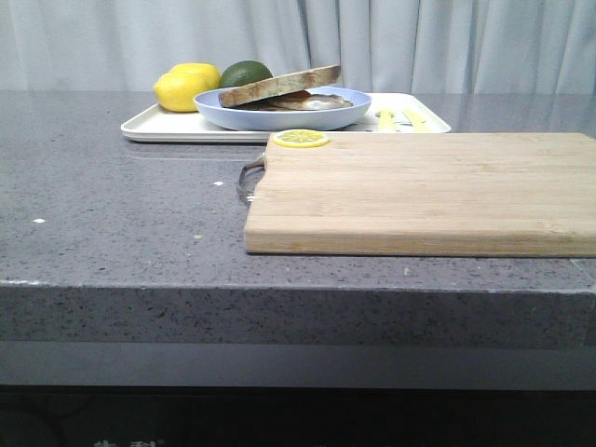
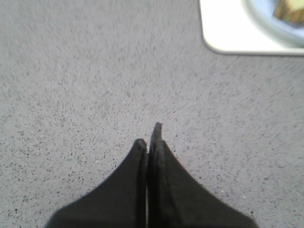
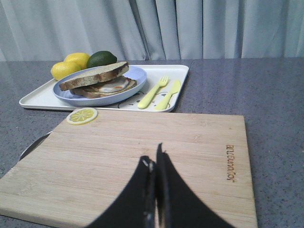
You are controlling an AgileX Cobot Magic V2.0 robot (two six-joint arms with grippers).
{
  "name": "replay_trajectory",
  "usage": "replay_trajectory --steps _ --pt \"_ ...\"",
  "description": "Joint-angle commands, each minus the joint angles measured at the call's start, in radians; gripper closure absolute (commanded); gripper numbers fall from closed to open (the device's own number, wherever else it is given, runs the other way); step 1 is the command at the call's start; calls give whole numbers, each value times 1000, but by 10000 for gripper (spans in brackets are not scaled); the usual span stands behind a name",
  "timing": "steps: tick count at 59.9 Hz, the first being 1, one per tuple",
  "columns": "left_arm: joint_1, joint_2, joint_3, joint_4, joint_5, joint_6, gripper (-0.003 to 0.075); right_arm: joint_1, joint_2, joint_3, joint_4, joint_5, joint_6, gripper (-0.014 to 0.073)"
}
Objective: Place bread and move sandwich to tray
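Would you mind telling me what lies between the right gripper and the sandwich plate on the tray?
In the right wrist view, bare cutting board with a lemon slice near its far edge lies between right gripper and plate.

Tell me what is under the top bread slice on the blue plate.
Under the tilted top bread slice lies a fried egg on a second slice, all on the blue plate. The plate's middle is covered.

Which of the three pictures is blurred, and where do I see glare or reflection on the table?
Left wrist view: soft overall, the speckled table smeared as if by motion, and the shut left gripper out of focus. Front view: sharp, with a pale reflection on the countertop just before the tray. Right wrist view: mostly clear, the sandwich readable, only the near right gripper soft; lighting even, shadows faint.
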Motion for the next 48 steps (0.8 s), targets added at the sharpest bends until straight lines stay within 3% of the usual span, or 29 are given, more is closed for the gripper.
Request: replay_trajectory --steps 1,24,48 --pt "-1 -131 75 -10 -171 -14 741 2 8 -25 8 -66 -7 663" --pt "-1 -604 362 -14 -305 -14 741 2 8 -25 8 -66 -7 663" --pt "-1 -661 404 -14 -296 -14 741 2 8 -25 8 -65 -7 663"
